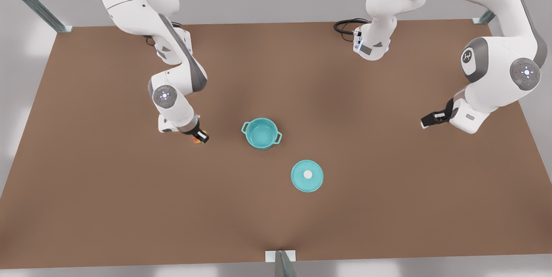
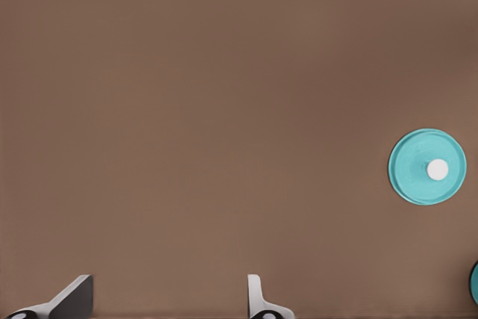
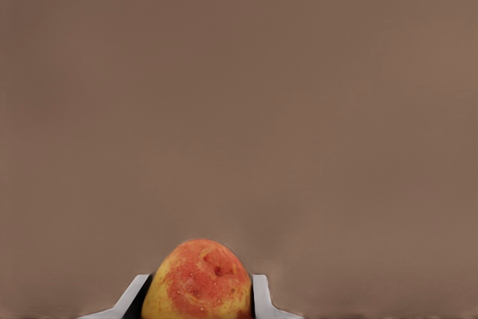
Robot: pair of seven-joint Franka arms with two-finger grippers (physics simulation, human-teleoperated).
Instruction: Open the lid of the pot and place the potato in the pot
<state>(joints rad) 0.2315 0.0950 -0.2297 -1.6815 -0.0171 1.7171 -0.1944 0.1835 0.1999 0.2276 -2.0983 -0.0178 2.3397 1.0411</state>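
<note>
Simulated lab, probably: bare brown table, metal frame posts.

The pot lid lies on the table near the pot, toward the front view's right.

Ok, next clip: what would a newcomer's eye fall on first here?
Probably the small round teal pot standing open mid-table, its flat teal lid with a white knob lying apart on the brown table. Next, the right gripper at the front view's left, shut on the yellow-orange, red-spotted potato. The left gripper waits open at the front view's right.
</note>
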